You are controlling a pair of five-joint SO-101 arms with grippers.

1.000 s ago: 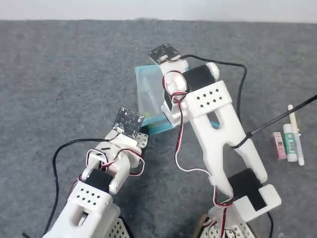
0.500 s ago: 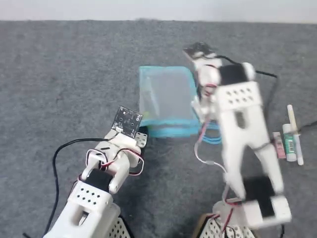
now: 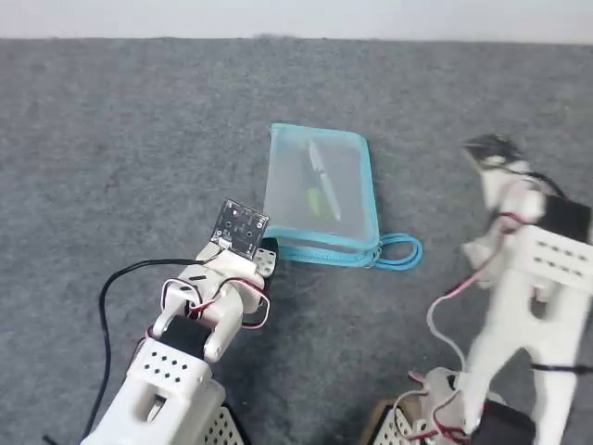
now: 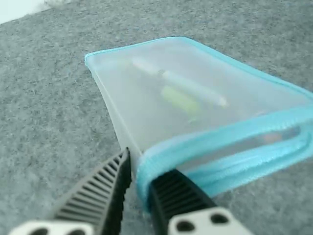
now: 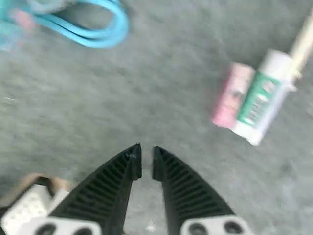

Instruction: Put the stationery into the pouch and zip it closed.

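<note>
A translucent pouch [image 3: 320,190] with a teal zipper edge lies flat mid-table, with a white pen [image 3: 322,181] and a green marker [image 3: 313,201] inside. My left gripper [image 4: 138,182] is shut on the pouch's near corner [image 3: 271,250] by the zipper edge [image 4: 220,139]. My right arm [image 3: 533,250] stands to the right of the pouch. Its gripper [image 5: 145,161] hangs shut over bare carpet with nothing between the fingers. Beyond it lie a pink eraser [image 5: 227,100], a green-and-white tube [image 5: 259,100] and a pale stick [image 5: 303,39].
The pouch's teal wrist loop [image 3: 400,252] trails on the carpet [image 3: 139,139] toward the right arm; the same wrist loop [image 5: 93,29] lies ahead of the right gripper. A black cable [image 3: 107,297] runs beside the left arm. The arm bases stand at the near edge.
The right arm has swung from over the pouch to the right, uncovering it. The pouch now lies flat with its contents visible. The left arm has kept still.
</note>
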